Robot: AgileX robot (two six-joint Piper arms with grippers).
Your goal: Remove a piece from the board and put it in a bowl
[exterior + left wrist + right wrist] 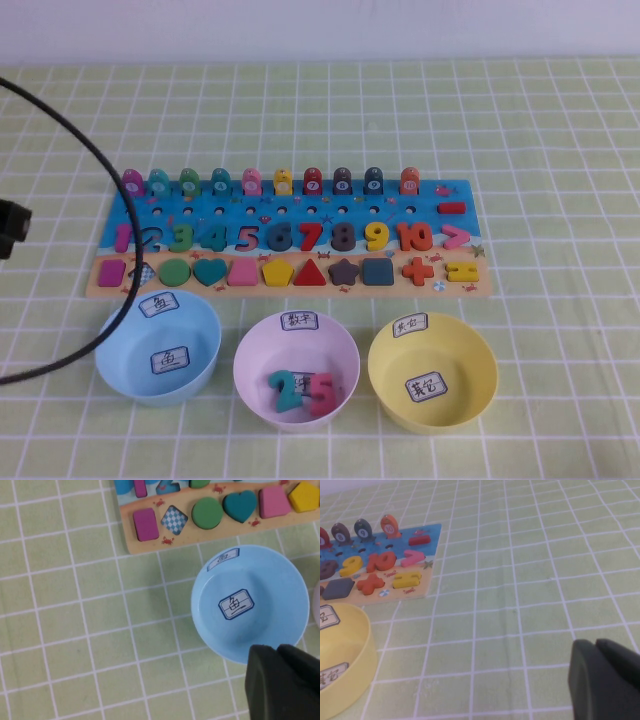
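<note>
Your green disc [207, 513] sits in the board [150, 542], apart from the left hand [280, 682] above the blue bowl [250, 602]; right hand [607, 680] hangs beside the yellow bowl [345, 672], both hands shut and empty.

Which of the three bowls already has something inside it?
The pink bowl in the middle: it holds a teal 2 and a pink 5. The light blue bowl and the yellow bowl show only their labels.
</note>
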